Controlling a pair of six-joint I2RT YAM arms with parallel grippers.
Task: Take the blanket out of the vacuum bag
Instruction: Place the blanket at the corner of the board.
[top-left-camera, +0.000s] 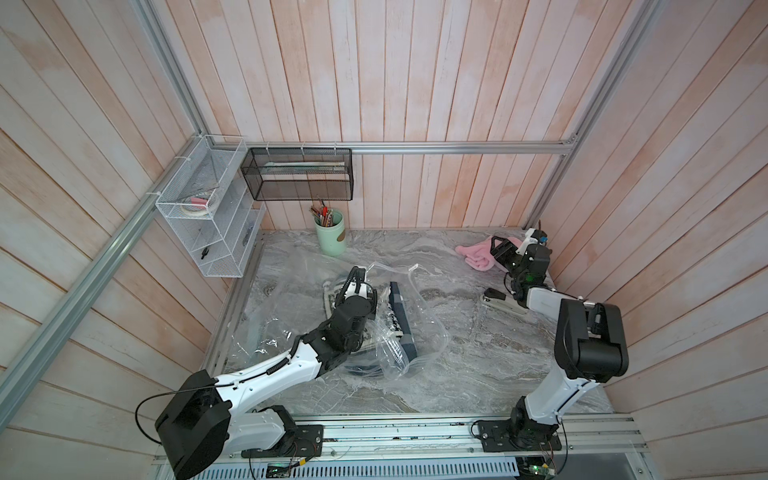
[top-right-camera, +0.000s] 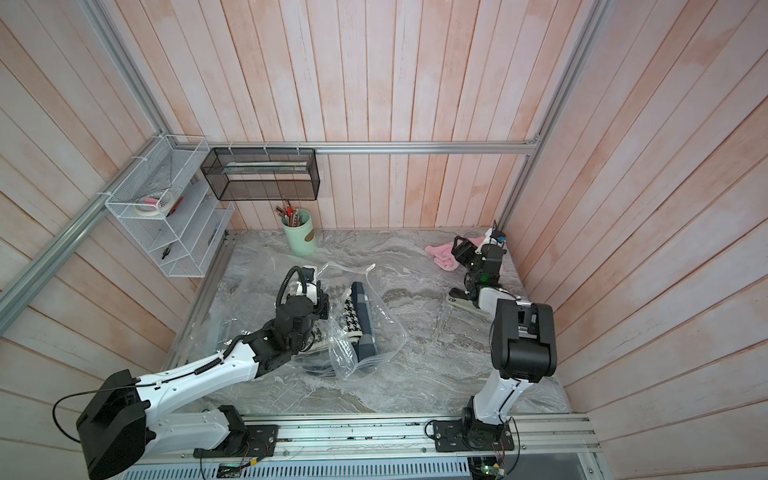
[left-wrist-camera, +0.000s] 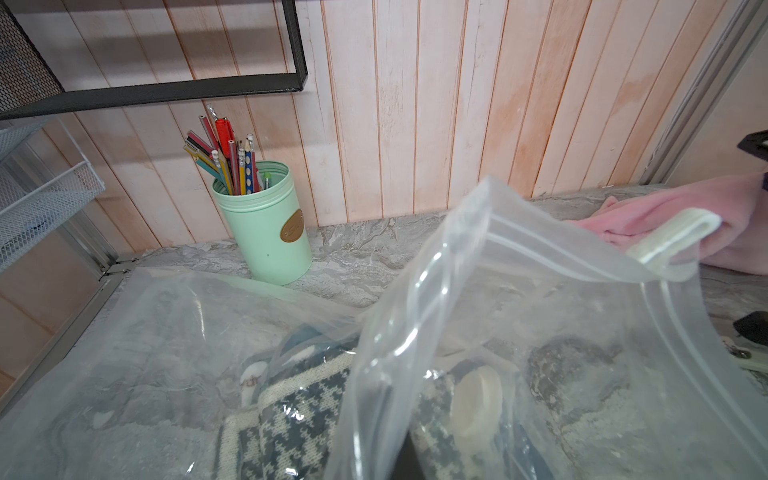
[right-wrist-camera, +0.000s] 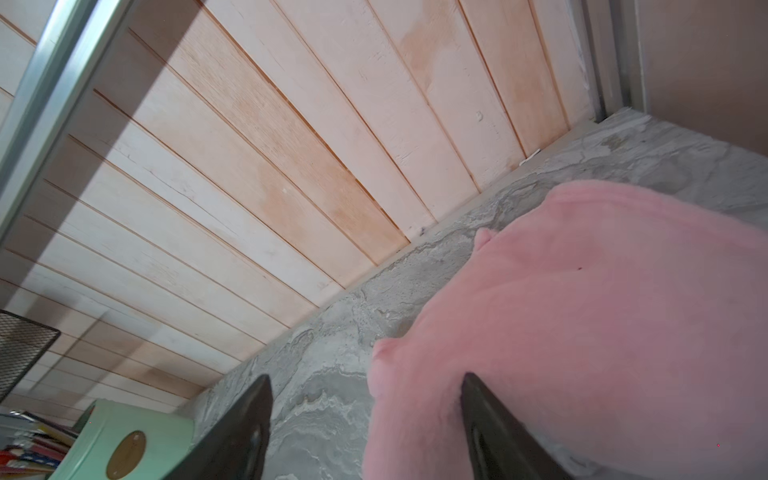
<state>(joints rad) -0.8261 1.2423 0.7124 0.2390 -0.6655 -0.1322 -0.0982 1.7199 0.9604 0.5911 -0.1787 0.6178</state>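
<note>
Pencil cup (top-left-camera: 330, 235) behind vacuum bag (left-wrist-camera: 540, 291), left gripper (left-wrist-camera: 409, 457) seemingly pinching it, right gripper (right-wrist-camera: 365, 376) spread over pink blanket (right-wrist-camera: 582, 311)

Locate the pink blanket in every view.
In a top view: pink blanket, table's far corner, by the right gripper.
In a top view: same corner.
Left wrist: behind the vacuum bag mouth.
Right wrist: close up, past the fingers.
Landmark: mint pencil cup, in all.

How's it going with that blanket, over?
Left gripper shut on bag. Right gripper open at pink blanket, out on table. Checked cloth inside bag.
</note>
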